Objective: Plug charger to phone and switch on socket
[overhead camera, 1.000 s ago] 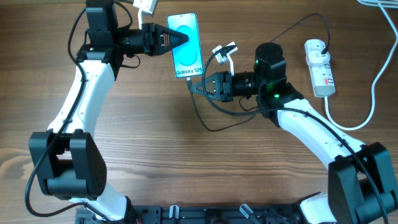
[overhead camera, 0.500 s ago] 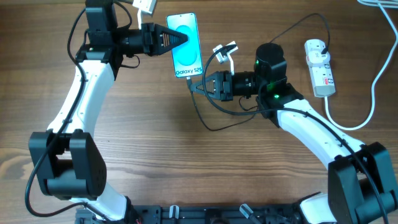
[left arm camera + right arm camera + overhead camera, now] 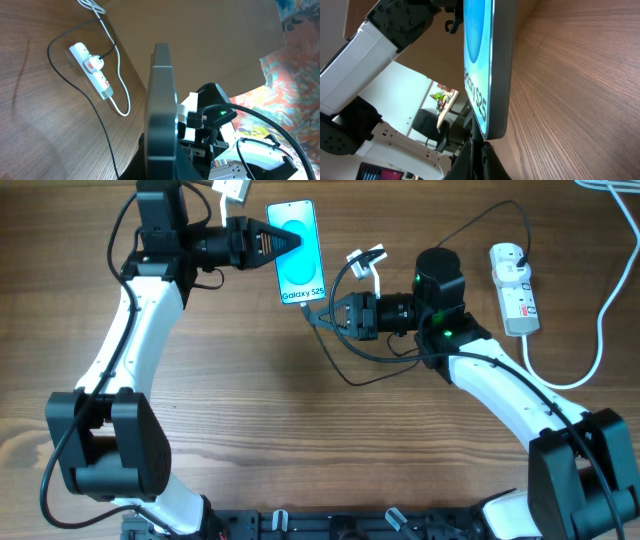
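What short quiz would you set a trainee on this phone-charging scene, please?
1. True or false: the left tool grips the phone.
2. Choose one: the right tool sits nearest the phone's (A) plain top end, (B) "Galaxy S25" end, (C) far long edge.
3. Short answer: the right tool holds the charger; where does its black cable lead?

Key: 1 true; 2 B; 3 to the socket, on the table to the robot's right.
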`<state>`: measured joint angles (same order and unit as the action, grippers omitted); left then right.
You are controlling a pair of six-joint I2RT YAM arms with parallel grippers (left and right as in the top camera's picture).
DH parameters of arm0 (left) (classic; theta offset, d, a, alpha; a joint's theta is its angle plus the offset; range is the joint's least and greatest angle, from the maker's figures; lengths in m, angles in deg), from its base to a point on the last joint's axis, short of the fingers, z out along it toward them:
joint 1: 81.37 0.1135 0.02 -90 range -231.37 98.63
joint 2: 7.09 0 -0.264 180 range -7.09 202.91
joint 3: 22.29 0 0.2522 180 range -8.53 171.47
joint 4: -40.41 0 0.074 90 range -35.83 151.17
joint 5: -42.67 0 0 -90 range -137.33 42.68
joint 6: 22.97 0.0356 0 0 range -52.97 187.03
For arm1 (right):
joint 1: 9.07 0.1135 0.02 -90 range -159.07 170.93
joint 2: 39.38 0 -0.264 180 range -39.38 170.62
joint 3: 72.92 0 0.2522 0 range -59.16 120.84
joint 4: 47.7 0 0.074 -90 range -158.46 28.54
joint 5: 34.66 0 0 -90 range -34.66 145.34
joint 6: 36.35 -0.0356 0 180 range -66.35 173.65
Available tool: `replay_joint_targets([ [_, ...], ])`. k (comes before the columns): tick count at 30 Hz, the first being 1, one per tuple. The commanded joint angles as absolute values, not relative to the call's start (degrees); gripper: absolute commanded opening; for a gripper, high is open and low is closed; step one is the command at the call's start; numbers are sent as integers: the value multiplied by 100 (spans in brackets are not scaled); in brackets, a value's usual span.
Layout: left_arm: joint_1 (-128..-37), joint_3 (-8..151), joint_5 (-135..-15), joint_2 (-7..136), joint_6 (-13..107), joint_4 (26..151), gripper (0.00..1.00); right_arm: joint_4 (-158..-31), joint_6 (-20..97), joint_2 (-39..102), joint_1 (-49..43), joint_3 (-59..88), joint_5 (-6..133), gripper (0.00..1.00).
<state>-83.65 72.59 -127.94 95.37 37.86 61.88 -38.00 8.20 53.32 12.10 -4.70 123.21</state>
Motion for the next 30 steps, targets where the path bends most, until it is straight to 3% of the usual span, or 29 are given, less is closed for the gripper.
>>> replay_joint_targets([
  [1,-8370,7353,-12980,9427,3810,6212,4,-3708,739,5407,1146,-490,12142,4],
  [16,-8365,7353,-12930,9427,3810,6210,4,-3752,697,5407,1146,-490,12055,4],
  [30,-8289,7353,-12329,9427,3349,6210,4,-3413,-243,5407,1175,-490,11235,5],
])
